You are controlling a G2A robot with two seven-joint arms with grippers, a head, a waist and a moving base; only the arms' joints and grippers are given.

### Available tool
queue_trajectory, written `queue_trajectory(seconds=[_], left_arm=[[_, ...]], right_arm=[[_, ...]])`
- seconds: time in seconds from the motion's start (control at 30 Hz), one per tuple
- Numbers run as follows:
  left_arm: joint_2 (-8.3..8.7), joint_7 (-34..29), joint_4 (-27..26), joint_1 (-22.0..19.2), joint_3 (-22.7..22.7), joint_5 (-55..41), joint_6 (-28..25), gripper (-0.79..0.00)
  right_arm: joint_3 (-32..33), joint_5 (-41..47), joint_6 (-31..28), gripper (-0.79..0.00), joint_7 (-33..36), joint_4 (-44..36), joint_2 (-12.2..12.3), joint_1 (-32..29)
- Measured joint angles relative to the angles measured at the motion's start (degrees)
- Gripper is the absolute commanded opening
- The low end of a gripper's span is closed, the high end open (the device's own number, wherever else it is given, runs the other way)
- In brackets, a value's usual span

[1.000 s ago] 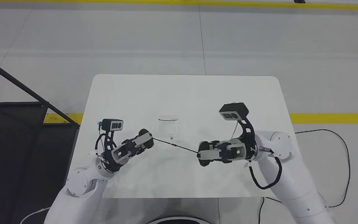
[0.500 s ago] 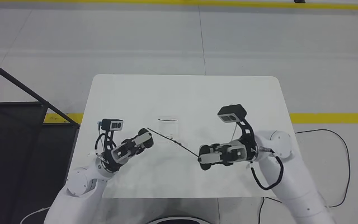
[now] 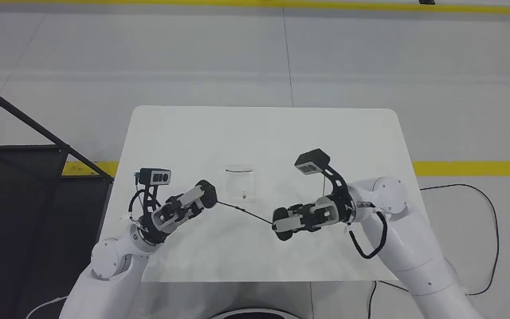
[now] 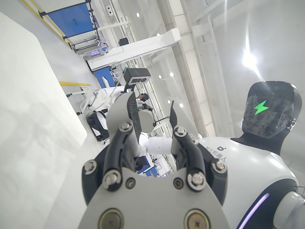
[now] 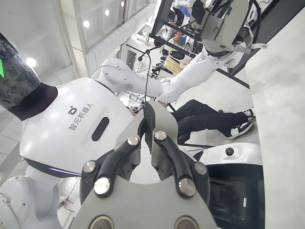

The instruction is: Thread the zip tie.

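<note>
The right gripper (image 5: pixel 147 107) pinches the zip tie (image 3: pixel 245 212), which runs leftward over the table (image 3: pixel 319 135), with a sharp bend midway, toward the left gripper (image 4: pixel 151 101), whose fingers are apart and empty. No loop yet; threading apparently remains.

One end of the zip tie (image 5: pixel 146 77) hides inside the right pincer (image 5: pixel 145 111).

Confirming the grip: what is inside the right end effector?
The black zip tie, pinched in the right end effector, its strap running out past the tips. The stretch between the pads is covered, so its held end cannot be seen.
</note>
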Motion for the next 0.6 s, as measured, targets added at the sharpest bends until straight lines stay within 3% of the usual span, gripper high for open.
queue_trajectory(seconds=[0.6], left_arm=[[0.13, -0.8, -0.2, 0.1, 0.3, 0.2, -0.3, -0.523]], right_arm=[[-0.6, -1.1, -1.2, -0.785, -1.2, 2.4, -0.2, 1.2]])
